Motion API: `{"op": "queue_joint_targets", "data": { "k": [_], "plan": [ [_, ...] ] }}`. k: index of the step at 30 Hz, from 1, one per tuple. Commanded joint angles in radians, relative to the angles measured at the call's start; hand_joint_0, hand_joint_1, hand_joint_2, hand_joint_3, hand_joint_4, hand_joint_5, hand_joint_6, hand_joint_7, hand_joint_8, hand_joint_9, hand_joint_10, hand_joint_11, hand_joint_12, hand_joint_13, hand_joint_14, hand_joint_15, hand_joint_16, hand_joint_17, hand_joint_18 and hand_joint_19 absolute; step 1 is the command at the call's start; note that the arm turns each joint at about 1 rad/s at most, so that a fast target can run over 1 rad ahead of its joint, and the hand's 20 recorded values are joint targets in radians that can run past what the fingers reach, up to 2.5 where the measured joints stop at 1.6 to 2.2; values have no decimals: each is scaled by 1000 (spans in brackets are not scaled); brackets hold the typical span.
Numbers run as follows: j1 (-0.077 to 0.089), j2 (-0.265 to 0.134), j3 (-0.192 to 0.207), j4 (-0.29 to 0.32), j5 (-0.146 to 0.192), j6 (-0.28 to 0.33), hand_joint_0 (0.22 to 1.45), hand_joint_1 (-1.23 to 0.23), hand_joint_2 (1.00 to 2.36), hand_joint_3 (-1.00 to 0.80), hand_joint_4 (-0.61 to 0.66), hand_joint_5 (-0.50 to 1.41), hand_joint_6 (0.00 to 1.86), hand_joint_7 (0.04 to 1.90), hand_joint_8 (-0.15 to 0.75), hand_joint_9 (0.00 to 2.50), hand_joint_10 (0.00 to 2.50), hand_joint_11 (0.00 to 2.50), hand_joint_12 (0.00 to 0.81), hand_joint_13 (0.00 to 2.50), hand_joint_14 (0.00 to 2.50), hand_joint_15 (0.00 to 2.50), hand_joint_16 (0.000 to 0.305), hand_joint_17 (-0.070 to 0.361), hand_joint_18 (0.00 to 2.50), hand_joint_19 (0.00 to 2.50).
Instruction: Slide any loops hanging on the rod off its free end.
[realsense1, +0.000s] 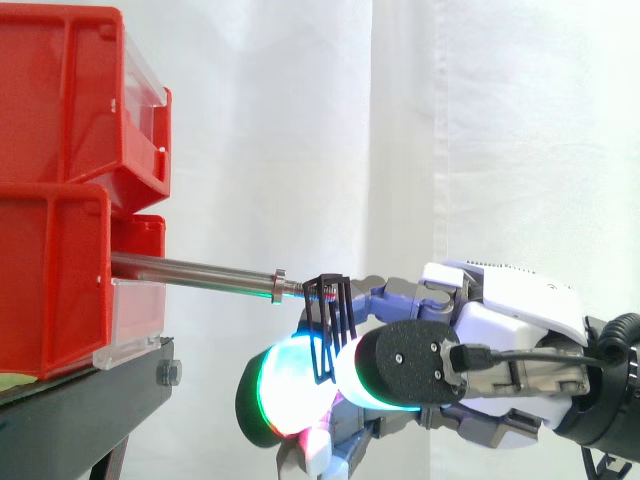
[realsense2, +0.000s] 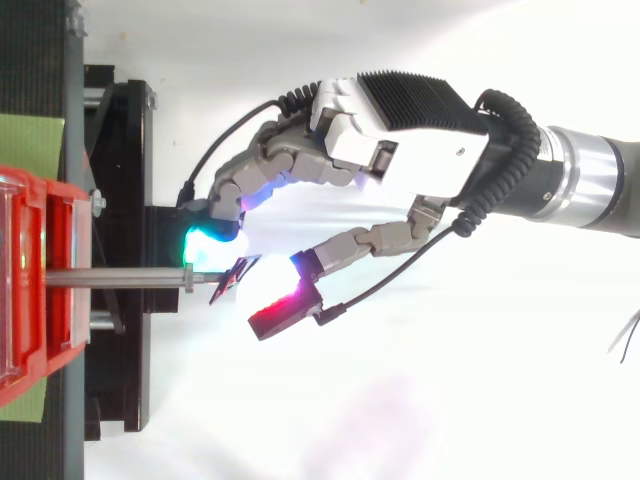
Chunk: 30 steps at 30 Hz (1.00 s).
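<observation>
your hand (realsense2: 420, 150) is at the free end of the rod (realsense1: 190, 270), and the black loop (realsense1: 330, 325) is between its fingers.

in the top view the rod leaves the red bins (realsense1: 50, 290) at 9 o'clock and points to 3 o'clock. the black loop sits right at the tip of the rod, turned slantwise, and in the side view it hangs from the tip toward 6 o'clock. the arm enters from 3 o'clock. the fingers are bent. the cyan-green pad (realsense2: 205, 243) is just beside the loop at its 11 o'clock, and the red pad (realsense2: 280, 312) is at its 4 o'clock. you cannot tell if the cyan-green pad touches the loop.
</observation>
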Motion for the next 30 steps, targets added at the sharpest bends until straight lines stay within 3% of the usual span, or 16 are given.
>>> {"op": "queue_joint_targets", "data": {
  "k": [1,7,11,15,21,30],
  "plan": [
    [-2,0,0,-19,-1,0,573,-655,1011,-361,65,-130,905,828,269,854,29,796,331,786,23,587,47,105,751,635],
    [-4,1,0,-22,-1,2,580,-677,1015,-241,29,-116,922,839,269,863,29,797,331,777,23,584,46,104,723,632],
    [-4,17,0,-33,0,2,580,-686,1014,-263,42,-117,920,835,269,866,29,800,331,774,21,591,45,102,714,647],
    [-4,54,0,-103,-1,2,558,-697,1012,-329,93,-119,899,822,277,863,30,807,337,768,23,591,47,106,719,644],
    [-5,64,0,-171,-3,0,535,-711,1009,-376,109,-119,869,826,277,851,29,798,344,768,22,584,49,109,726,637],
    [-7,63,0,-166,-3,2,529,-684,1010,-365,118,-116,858,827,282,853,29,799,344,768,22,584,49,110,727,636]
  ]
}}
